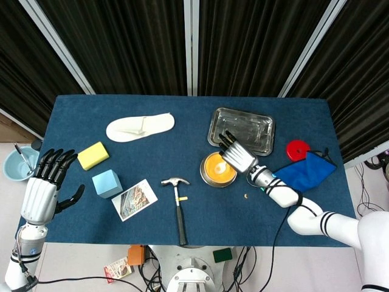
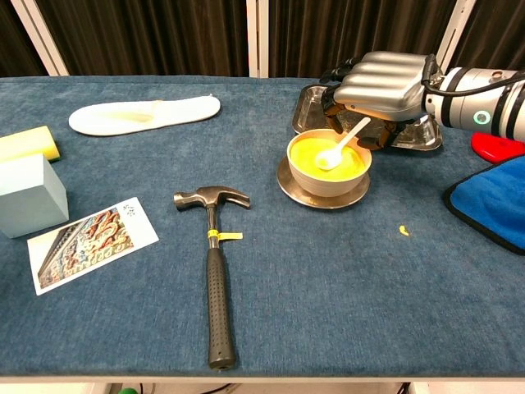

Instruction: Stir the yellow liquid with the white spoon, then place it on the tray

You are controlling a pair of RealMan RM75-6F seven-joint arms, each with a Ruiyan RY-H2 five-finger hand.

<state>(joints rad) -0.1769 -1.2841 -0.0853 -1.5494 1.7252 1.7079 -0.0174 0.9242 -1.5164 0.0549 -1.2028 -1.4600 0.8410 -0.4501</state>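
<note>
Right hand (image 2: 385,80): positioned palm down at roughly 3 o'clock of the table in the head view, with its silver back plate facing up and its dark fingers (image 1: 227,139) pointing toward 11 o'clock. The fingers are curled under but do not grip the handle of the white spoon (image 2: 338,146). The right forearm runs back toward 4 o'clock, white with black bands, a cable looped at the wrist.

Left hand (image 1: 45,185): raised off the table edge at 8 o'clock, upright, its dark fingers spread and pointing toward 12 o'clock, holding nothing. The chest view does not show it.
</note>
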